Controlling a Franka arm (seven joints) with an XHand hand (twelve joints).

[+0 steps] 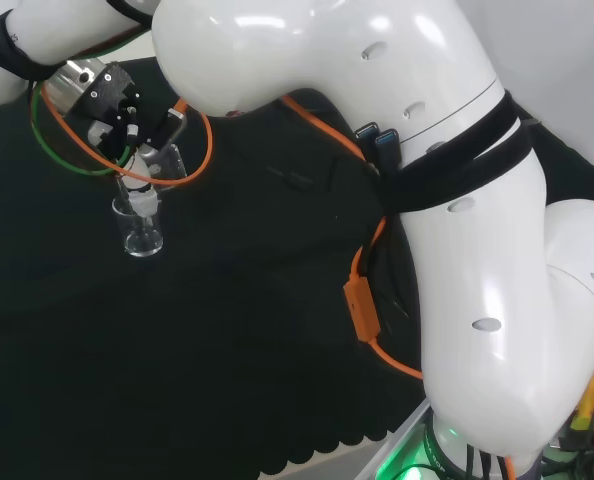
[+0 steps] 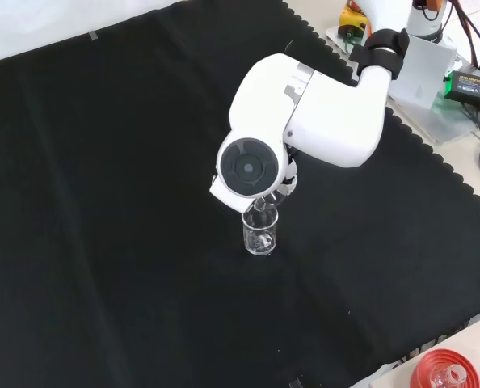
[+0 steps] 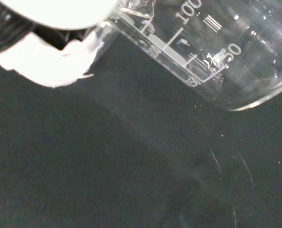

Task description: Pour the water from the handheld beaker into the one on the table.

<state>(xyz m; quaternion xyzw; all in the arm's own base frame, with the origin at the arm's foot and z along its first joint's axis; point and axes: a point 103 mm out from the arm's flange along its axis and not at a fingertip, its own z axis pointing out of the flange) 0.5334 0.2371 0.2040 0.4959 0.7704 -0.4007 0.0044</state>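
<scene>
Pouring over the table beaker (image 1: 141,238)

Fingers (image 1: 137,190) curled round tilted handheld beaker (image 1: 165,165), at 12 o'clock above the target in head view. Tip slowly, spout kept inside rim.

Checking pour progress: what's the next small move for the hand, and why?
Probably tip a little further and hold over the mouth. The hand has the handheld beaker tilted just above the beaker on the table, its lip near that rim. The wrist view shows the tilted wall but no clear stream, so I can't tell how much has gone over.
</scene>
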